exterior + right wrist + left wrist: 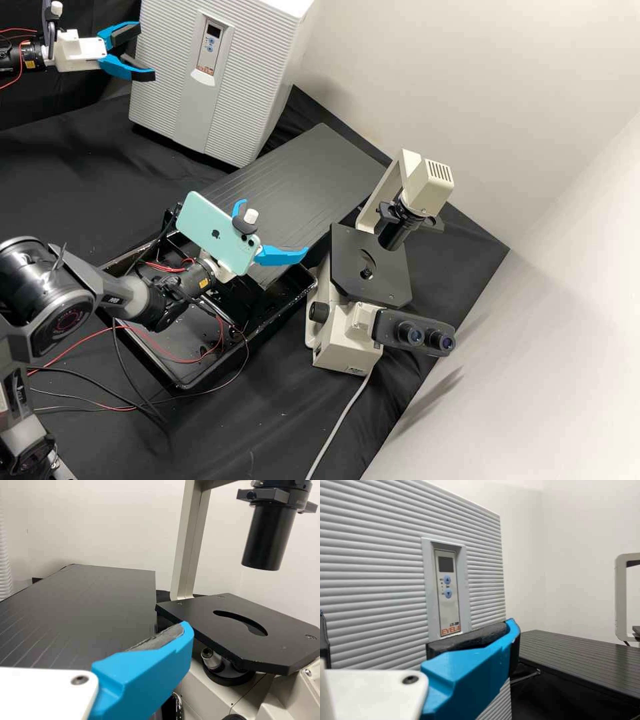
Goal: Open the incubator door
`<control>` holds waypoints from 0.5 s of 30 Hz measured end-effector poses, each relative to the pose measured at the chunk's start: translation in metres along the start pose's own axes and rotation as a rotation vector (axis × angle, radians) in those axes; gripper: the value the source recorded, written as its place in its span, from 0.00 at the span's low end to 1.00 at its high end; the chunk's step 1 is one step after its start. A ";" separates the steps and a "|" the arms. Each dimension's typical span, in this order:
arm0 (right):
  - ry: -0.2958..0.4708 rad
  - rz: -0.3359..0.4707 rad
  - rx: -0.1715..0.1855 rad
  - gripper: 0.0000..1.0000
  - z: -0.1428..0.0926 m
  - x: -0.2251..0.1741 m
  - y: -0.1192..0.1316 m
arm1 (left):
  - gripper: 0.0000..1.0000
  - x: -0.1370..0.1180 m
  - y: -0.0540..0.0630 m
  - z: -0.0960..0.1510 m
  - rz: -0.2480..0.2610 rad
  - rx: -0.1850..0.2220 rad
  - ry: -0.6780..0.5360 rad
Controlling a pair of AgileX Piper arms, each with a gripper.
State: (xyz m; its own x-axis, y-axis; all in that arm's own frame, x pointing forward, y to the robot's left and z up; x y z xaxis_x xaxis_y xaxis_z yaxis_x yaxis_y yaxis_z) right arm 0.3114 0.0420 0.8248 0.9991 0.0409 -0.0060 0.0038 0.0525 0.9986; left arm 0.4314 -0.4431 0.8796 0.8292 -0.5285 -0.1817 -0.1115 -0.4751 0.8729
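The white ribbed incubator [170, 73] stands at the back, its door closed flush as far as I can see. My left gripper [145, 52] is open beside the incubator's left edge in the high view, fingertips overlapping that edge; contact cannot be told. In the left wrist view, the ribbed door [370, 580] and its control panel [447, 587] are close beyond the left gripper [417, 632], one dark-padded finger in front of the panel's lower end. My right gripper [274, 227] stands open over the dark board, holding nothing. The right wrist view shows the right gripper [95, 632] with one blue finger near the microscope.
A microscope [370, 267] stands right of the right gripper. A dark grooved board [320, 173] lies between incubator and microscope, beside a black tray [193, 380] under the right arm. A mint phone [210, 230] is mounted on that arm; loose cables [87, 373] hang nearby.
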 end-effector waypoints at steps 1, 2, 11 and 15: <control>0.000 0.000 0.000 1.00 0.000 0.000 0.000 | 1.00 -0.002 -0.001 -0.001 0.001 -0.005 0.009; 0.000 0.000 0.000 1.00 0.000 0.000 0.000 | 1.00 -0.004 -0.001 -0.003 0.001 -0.011 0.019; 0.000 0.000 0.000 1.00 0.000 0.000 0.000 | 1.00 -0.037 -0.010 -0.004 -0.008 -0.096 0.137; 0.000 0.000 0.000 1.00 0.000 0.000 0.000 | 1.00 -0.048 -0.015 -0.005 -0.021 -0.115 0.161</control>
State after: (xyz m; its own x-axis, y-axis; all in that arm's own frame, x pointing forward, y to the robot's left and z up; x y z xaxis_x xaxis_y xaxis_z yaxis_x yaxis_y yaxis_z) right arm 0.3114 0.0420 0.8248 0.9991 0.0409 -0.0060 0.0038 0.0525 0.9986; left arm 0.3958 -0.4074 0.8778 0.9084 -0.3959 -0.1340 -0.0373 -0.3962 0.9174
